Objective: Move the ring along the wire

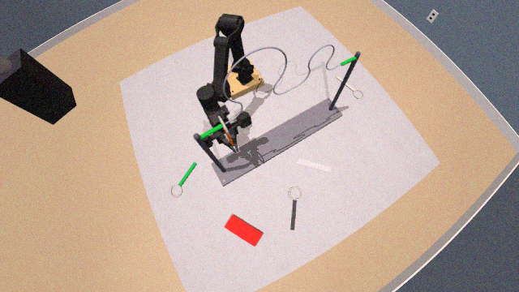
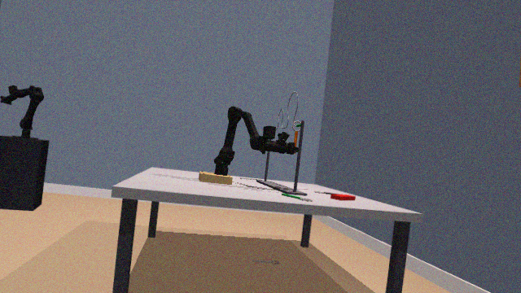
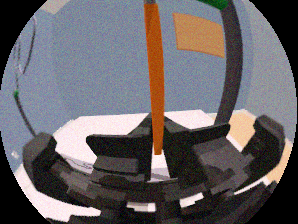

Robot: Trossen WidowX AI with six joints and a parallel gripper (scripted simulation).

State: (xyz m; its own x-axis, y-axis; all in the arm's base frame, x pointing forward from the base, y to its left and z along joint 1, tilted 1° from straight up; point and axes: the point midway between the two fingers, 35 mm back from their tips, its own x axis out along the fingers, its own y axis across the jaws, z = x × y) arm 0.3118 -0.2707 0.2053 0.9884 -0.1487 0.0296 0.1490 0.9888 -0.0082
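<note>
My gripper is shut on the lower end of the upright orange handle. The pale ring above the handle is seen nearly edge-on in the top view, around the inner end of the green part beside the near post. Whether it touches the wire cannot be told. The grey wire loops up and across to the other green part at the far post.
The dark base plate carries both posts. On the table lie a green-handled ring, a dark-handled ring, a pale-handled ring, a white strip and a red block. The grey wire passes close to my wrist in the top view.
</note>
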